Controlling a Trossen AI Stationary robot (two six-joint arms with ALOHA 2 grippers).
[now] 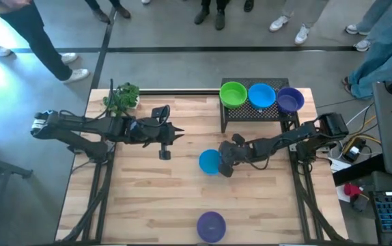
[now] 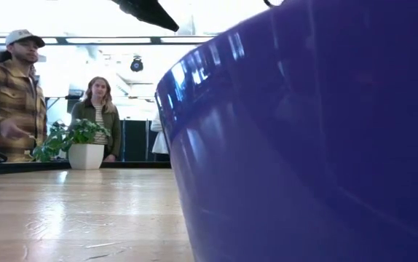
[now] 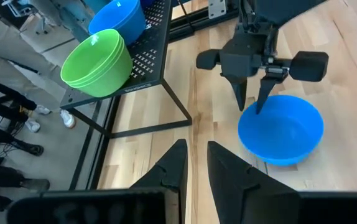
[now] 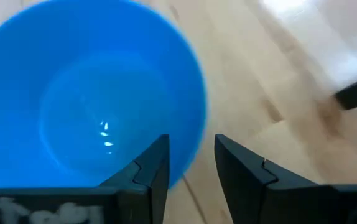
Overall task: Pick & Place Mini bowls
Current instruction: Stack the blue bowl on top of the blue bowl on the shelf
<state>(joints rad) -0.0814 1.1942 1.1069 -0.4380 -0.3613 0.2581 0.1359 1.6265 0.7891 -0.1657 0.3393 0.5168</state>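
Two blue bowls [image 1: 210, 162], two purple bowls [image 1: 211, 225], one green stack [image 1: 233, 94].

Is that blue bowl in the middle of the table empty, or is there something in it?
Empty. The right wrist view looks straight into the blue bowl and shows only its bare glossy inside; it stands upright on the table.

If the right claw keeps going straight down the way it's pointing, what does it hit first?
Most likely the rim of the blue bowl: the right claw straddles its edge, fingers open. Exact height above the rim is unclear.
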